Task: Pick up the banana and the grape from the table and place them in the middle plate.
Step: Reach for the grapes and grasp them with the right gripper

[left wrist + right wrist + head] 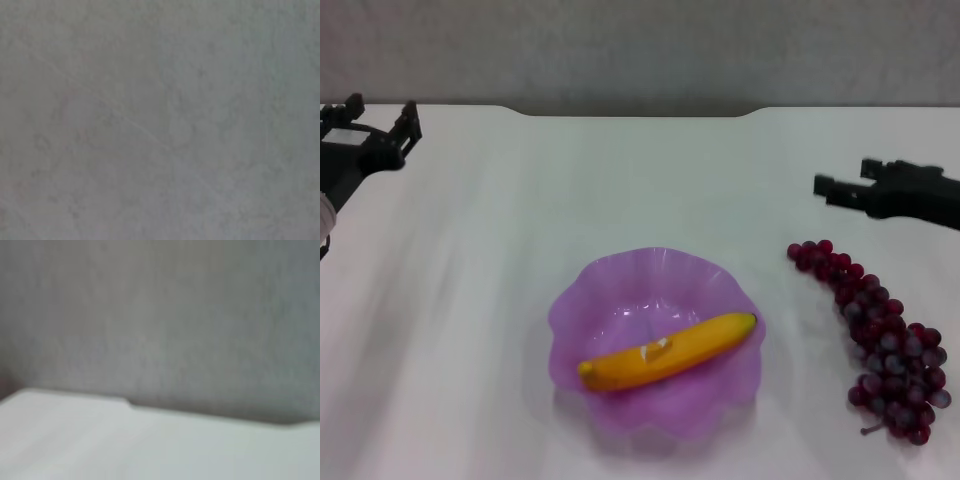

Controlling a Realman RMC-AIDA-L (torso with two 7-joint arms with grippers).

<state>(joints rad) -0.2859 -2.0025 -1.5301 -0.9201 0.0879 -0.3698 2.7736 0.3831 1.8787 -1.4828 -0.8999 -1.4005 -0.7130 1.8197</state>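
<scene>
The banana [668, 351] lies across the middle plate [610, 290], a purple dish with a wavy rim near the table's front centre. The grape [878, 332] bunch lies on the white table [520, 200] to the right of the plate. My right gripper [838, 184] is open and empty, above the table just behind the grape's far end. My left gripper [382, 115] is open and empty at the far left back edge. The wrist views show none of these things.
The table's notched back edge [640, 113] meets a grey wall [640, 50]. The right wrist view shows that edge [150, 407] and the wall [160, 315]. The left wrist view shows only a plain grey surface [160, 120].
</scene>
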